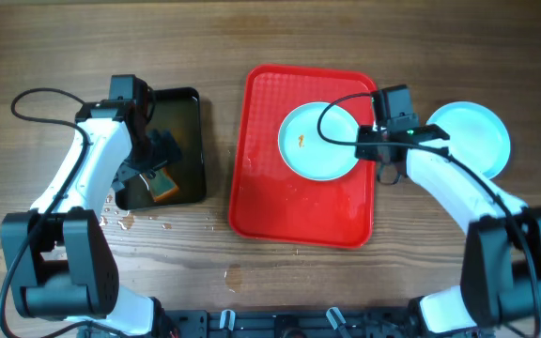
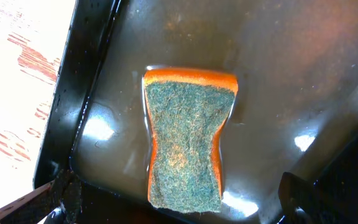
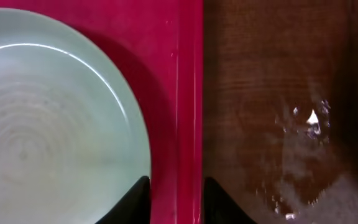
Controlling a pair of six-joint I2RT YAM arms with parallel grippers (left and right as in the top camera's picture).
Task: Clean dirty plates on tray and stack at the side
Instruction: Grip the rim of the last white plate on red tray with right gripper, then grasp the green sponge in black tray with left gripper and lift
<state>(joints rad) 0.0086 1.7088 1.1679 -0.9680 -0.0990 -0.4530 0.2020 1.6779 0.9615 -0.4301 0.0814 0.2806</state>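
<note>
The smeared pale-blue plate (image 1: 318, 141) lies upper right on the red tray (image 1: 289, 207), the right gripper (image 3: 176, 202) parted astride that tray's right rim, the left gripper (image 2: 184, 196) spread wide above a sponge (image 2: 188, 137)

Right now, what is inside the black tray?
A sponge, green scrub side up, lies in shallow liquid. Its underside is hidden; overhead, the left end effector covers part of the black tray.
</note>
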